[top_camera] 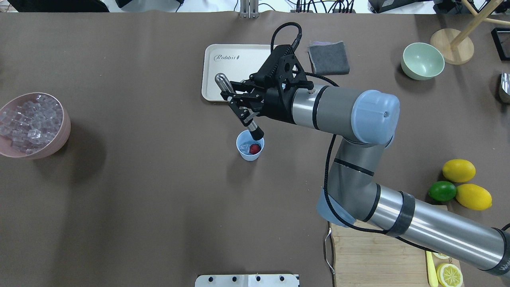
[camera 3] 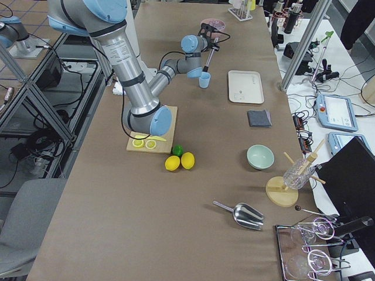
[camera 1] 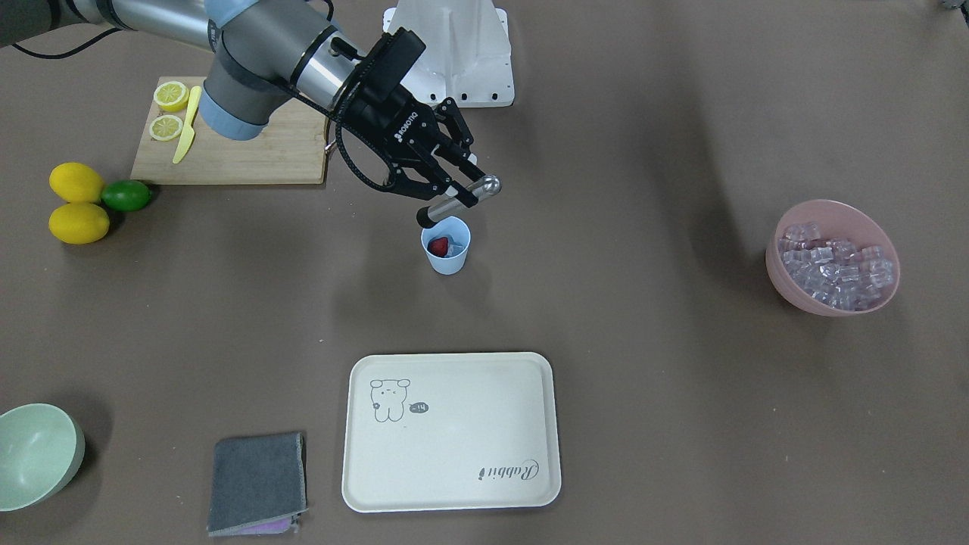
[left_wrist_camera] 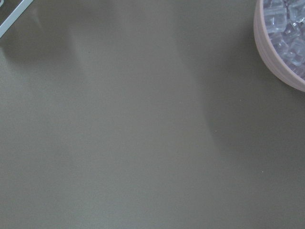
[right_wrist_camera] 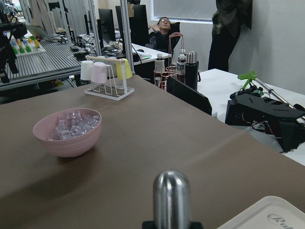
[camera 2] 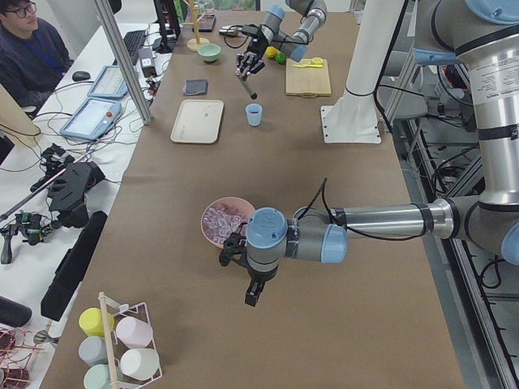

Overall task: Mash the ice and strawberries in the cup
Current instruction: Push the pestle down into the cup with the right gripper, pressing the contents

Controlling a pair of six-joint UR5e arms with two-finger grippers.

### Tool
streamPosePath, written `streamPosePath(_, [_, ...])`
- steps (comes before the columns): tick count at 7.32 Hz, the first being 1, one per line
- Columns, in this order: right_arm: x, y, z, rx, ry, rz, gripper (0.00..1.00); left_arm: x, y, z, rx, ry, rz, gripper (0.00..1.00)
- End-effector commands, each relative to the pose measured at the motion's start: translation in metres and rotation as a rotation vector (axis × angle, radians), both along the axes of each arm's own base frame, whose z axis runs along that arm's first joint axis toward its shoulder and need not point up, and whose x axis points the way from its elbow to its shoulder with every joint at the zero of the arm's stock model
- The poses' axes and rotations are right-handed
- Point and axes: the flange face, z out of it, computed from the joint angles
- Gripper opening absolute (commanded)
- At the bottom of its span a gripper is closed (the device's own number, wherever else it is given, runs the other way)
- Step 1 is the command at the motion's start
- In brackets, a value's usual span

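The light blue cup (camera 1: 447, 260) (top_camera: 249, 154) stands mid-table. Inside it lie a red strawberry (camera 1: 437, 246) (top_camera: 255, 148) and clear ice cubes (camera 1: 456, 246) (top_camera: 245, 148). My right gripper (camera 1: 454, 189) (top_camera: 243, 109) is shut on a metal muddler (camera 1: 488, 184) (top_camera: 221, 81) held at a slant, its black tip just above the cup's rim. The muddler's rounded top fills the bottom of the right wrist view (right_wrist_camera: 171, 195). My left gripper (camera 2: 253, 293) hangs beside the pink bowl of ice (camera 2: 227, 223) (camera 1: 787, 284) (top_camera: 59, 135); it is open.
A cream tray (camera 1: 454, 454) lies beyond the cup, with a grey cloth (camera 1: 257, 481) and a pale green bowl (camera 1: 34, 454) further along. A wooden board (camera 1: 250, 151) with lemon halves and a yellow knife, two lemons and a lime (camera 1: 126, 195) sit on my right.
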Motion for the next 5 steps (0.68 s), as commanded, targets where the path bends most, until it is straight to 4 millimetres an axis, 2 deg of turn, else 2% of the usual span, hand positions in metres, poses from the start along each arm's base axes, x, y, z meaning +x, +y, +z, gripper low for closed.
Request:
streamPosePath(1, [-0.014,0.002,0.031,0.043,-0.072,0.0,0.0,0.0,-0.001,0.0,0.002,-0.002,0.0,0.99])
streamPosePath(3, [-0.025,-0.004,0.054,0.043,-0.078,0.013,0.0,0.0,0.0,0.0,0.001,-0.002,0.0,0.99])
streamPosePath(5, [-0.048,0.012,0.066,0.028,-0.095,0.031,0.0,0.0,0.0,-0.001,0.002,0.0,0.0,0.99])
